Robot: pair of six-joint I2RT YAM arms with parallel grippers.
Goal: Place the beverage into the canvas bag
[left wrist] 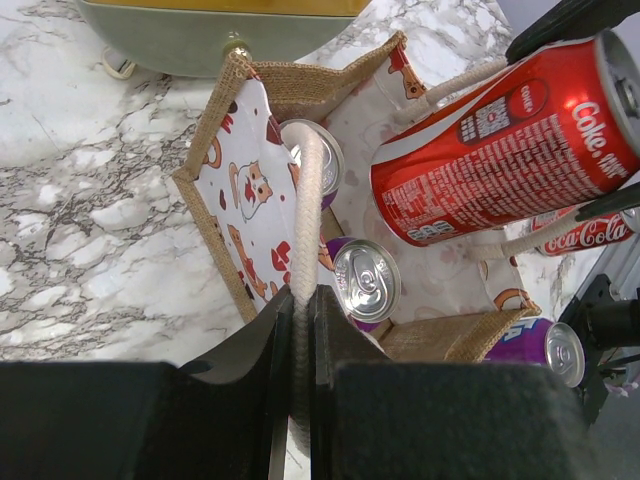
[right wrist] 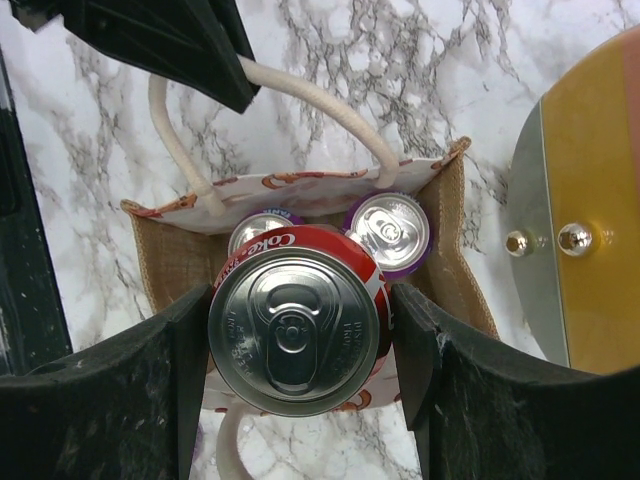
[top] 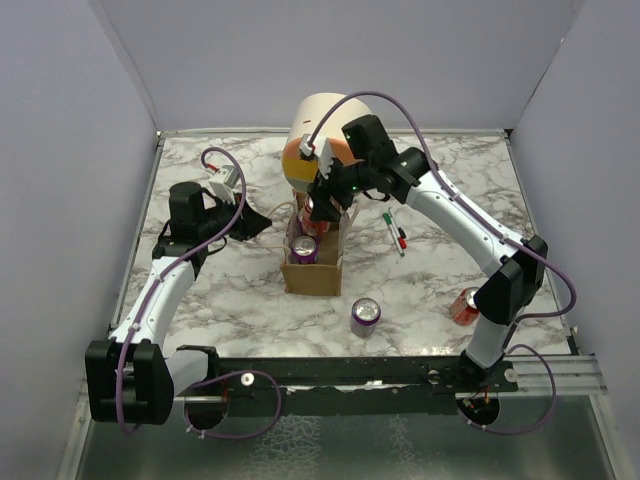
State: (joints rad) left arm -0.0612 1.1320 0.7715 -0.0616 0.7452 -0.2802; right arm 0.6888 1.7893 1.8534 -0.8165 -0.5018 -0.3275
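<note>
The tan canvas bag [top: 312, 268] stands open mid-table with two purple cans [right wrist: 390, 232] upright inside. My right gripper [top: 322, 208] is shut on a red Coke can [right wrist: 295, 330] and holds it over the bag's mouth, tilted in the left wrist view [left wrist: 500, 140]. My left gripper [top: 262, 222] is to the left of the bag and is shut on one cream cord handle [left wrist: 303, 220], pulling that side outward. The other handle [right wrist: 225, 445] hangs under the can.
The large cream cylinder with orange fronts [top: 318, 135] stands just behind the bag. A purple can [top: 365, 315] stands in front of the bag. A red can [top: 466, 305] lies at the right. Three markers [top: 395, 230] lie to the right of the bag.
</note>
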